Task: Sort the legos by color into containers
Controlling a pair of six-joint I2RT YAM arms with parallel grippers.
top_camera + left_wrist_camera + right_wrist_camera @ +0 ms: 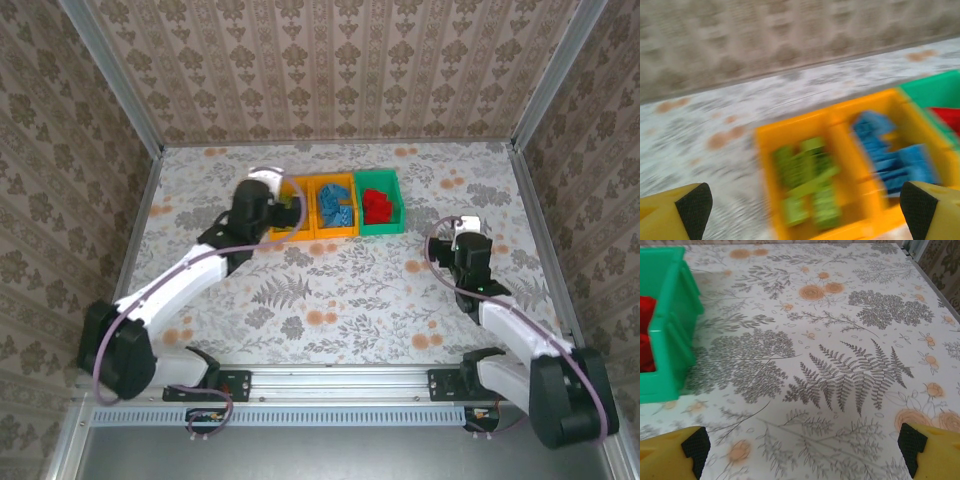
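Note:
Three containers stand in a row at the back of the table. The left orange bin (790,123) holds lime green legos (810,187). Blue legos (337,203) (890,157) fill the middle orange bin (335,231) (865,102). The green bin (381,226) (675,315) holds red legos (377,205) (645,335). My left gripper (292,210) (805,210) hovers open over the left orange bin with nothing between its fingers; this view is motion-blurred. My right gripper (460,228) (804,445) is open and empty over bare tablecloth, to the right of the green bin.
The table is covered by a floral cloth (350,290) and enclosed by patterned walls with metal corner posts (545,75). The table's right edge (920,270) runs close to the right gripper.

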